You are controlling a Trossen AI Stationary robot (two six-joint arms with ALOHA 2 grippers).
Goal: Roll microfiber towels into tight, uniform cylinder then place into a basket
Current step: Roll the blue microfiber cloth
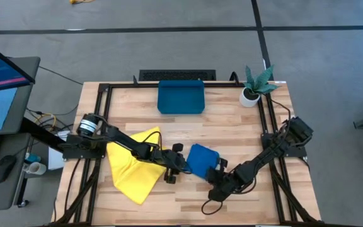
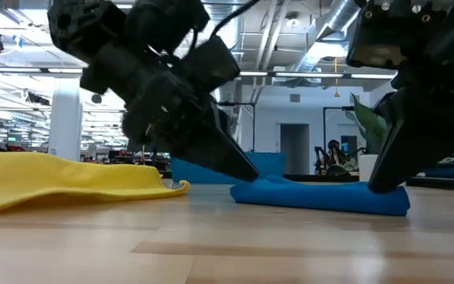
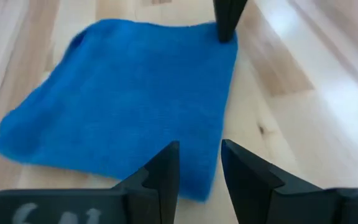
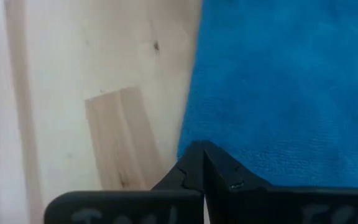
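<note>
The blue towel (image 1: pixel 200 157) lies flat on the wooden table (image 1: pixel 232 129) near its middle, folded to a small thick pad (image 2: pixel 321 195). My left gripper (image 3: pixel 199 167) comes at it slanting from the table's left, fingers apart over the edge that faces it. My right gripper (image 4: pixel 201 149) is shut, with its tip on the towel's right-hand edge. To the left, the yellow towel (image 1: pixel 134 167) is spread loosely under the left arm. The basket (image 1: pixel 181 98), a dark blue tray, stands at the far edge. My left gripper's fingers (image 3: pixel 166 163) stand apart over the blue towel's left edge (image 3: pixel 194 186), slanting down from the table's left; whether they touch the cloth I cannot tell. My right gripper presses its shut fingertips (image 3: pixel 227 22) down on the towel's right edge near a corner (image 3: pixel 219 43), slanting from the table's right. The towel stays flat on the table.
A small white pot with a green plant (image 1: pixel 254 87) stands at the far right corner. A dark frame (image 1: pixel 99 126) runs along the table's sides. Bare wood lies between the towels and the basket.
</note>
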